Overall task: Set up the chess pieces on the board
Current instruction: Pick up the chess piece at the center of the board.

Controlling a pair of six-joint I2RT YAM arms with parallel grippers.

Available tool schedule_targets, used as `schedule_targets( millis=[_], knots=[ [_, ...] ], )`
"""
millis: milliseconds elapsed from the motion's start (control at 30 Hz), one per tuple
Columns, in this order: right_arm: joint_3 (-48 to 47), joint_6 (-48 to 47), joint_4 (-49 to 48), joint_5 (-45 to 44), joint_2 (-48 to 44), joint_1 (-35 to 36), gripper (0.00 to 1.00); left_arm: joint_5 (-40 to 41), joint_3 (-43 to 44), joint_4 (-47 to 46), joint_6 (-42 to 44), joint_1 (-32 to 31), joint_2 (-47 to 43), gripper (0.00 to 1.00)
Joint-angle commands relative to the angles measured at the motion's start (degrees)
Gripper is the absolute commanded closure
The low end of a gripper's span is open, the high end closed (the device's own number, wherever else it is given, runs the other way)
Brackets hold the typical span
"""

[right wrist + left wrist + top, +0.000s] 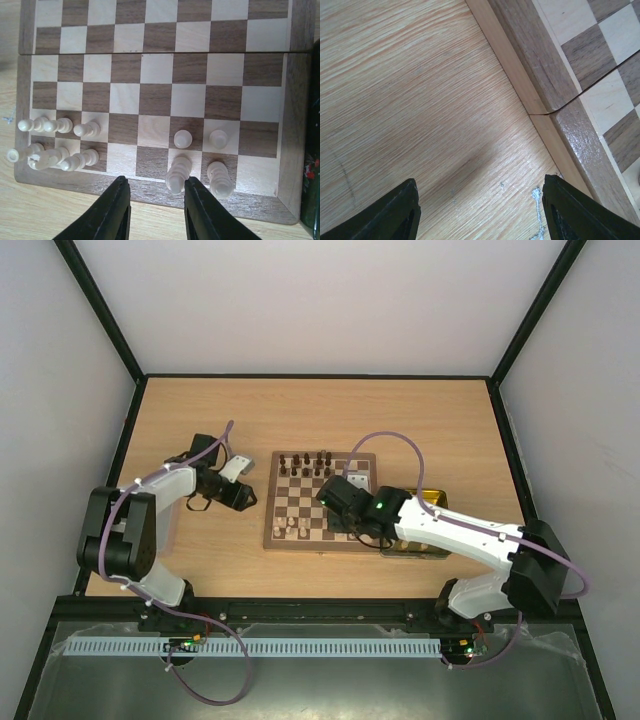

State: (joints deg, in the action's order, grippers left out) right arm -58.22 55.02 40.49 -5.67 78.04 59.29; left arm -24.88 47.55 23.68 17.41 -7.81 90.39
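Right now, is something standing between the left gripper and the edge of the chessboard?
Nothing visible does. The left gripper hangs open over the table, beside the left border of the board. Only bare wood lies between its fingers and that border.

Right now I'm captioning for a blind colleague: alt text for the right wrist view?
The partly closed, empty right gripper hovers at the near border of the board. Ten cream chess pieces stand in its two nearest rows, six left, four right.
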Motion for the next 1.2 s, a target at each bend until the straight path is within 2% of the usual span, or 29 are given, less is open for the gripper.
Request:
schedule_targets(
  millis=[0,1167],
  knots=[
    [-0.64,0.79,1.4,0.38,0.92,0.32,0.72,-1.5,-0.69,0.33,0.17,0.17,-1.63,0.32],
    [4.12,0.52,-3.7,1.54,5.36,0.35,0.71,-2.31,-0.81,0.23,0.43,0.26,-1.88,0.31]
  ],
)
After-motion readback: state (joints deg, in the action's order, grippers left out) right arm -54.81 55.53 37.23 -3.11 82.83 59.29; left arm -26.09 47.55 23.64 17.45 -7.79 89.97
